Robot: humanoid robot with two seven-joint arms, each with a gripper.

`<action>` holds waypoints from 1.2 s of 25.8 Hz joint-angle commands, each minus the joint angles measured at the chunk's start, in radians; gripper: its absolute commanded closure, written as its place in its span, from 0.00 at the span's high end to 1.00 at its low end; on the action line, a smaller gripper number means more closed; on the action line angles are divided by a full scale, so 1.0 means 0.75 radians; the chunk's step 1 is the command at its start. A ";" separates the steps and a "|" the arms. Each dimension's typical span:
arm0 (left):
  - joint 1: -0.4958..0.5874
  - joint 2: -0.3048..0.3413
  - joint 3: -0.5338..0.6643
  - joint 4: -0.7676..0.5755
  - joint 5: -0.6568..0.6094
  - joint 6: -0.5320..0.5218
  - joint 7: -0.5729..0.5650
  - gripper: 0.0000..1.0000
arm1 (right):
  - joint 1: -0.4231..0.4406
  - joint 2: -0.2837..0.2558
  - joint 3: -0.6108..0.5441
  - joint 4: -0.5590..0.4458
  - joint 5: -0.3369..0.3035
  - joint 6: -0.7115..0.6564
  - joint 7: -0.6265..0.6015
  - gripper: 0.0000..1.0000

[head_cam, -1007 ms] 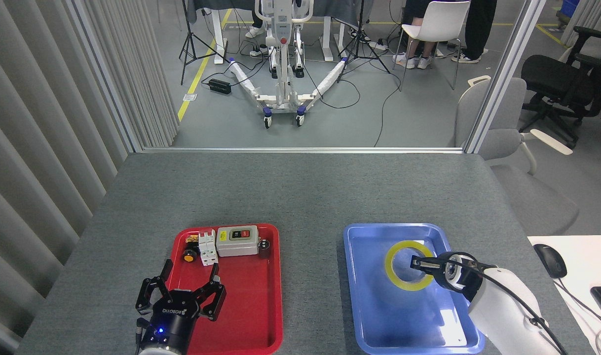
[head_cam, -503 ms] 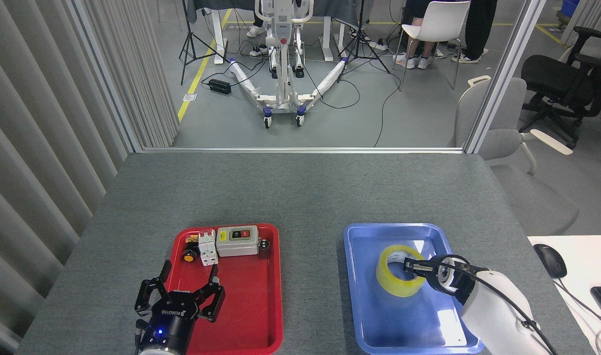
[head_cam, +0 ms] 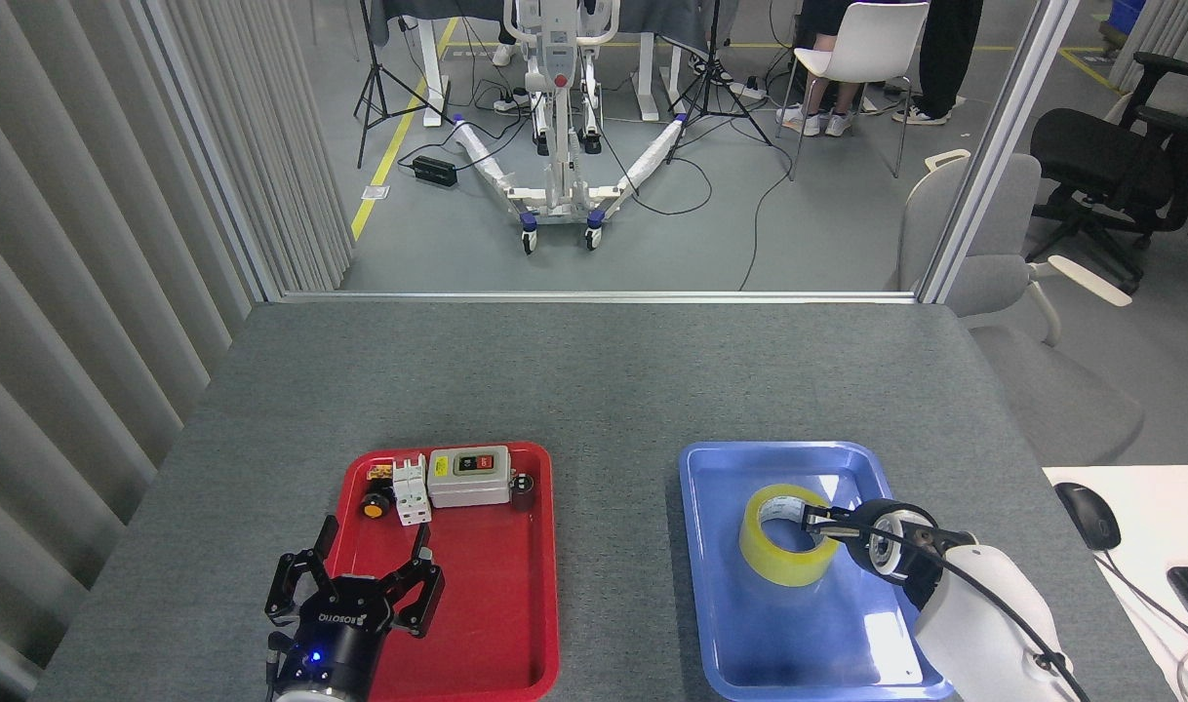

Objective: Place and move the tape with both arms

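**Desk:** Grey felt-topped table [head_cam: 594,380] carries two trays. What can go wrong?

**Photographer:** On the blue plastic tray [head_cam: 711,595], the wide roll of translucent yellow packing tape [head_cam: 787,536] lies flat. The right gripper [head_cam: 820,522] reaches into its white core from the right, fingers apparently pinching the wall; seen end-on, I cannot tell how firm the bite is. A thin grip on a slick rim could let the roll swivel or drop back.

**Desk:** And the other arm?

**Photographer:** Over the red plastic tray [head_cam: 516,643], the left gripper [head_cam: 360,575] hovers with black fingers spread, holding nothing. The grey switch box [head_cam: 469,477] sits nearby; a careless sweep could knock it.
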 commanded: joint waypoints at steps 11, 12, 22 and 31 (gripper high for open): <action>0.002 -0.003 0.001 0.005 0.002 0.004 -0.001 1.00 | 0.528 0.093 -0.449 -0.519 0.449 -0.347 -0.526 0.98; 0.002 -0.003 0.001 0.005 0.002 0.008 -0.001 1.00 | 0.560 0.099 -0.465 -0.551 0.500 -0.360 -0.613 0.98; 0.004 -0.005 0.001 0.007 0.006 0.008 -0.001 1.00 | 0.843 0.144 -0.555 -0.737 0.733 -0.421 -1.213 0.99; 0.004 -0.005 0.001 0.007 0.020 0.008 0.001 1.00 | 0.965 0.181 -0.803 -0.748 0.725 -0.650 -1.200 0.99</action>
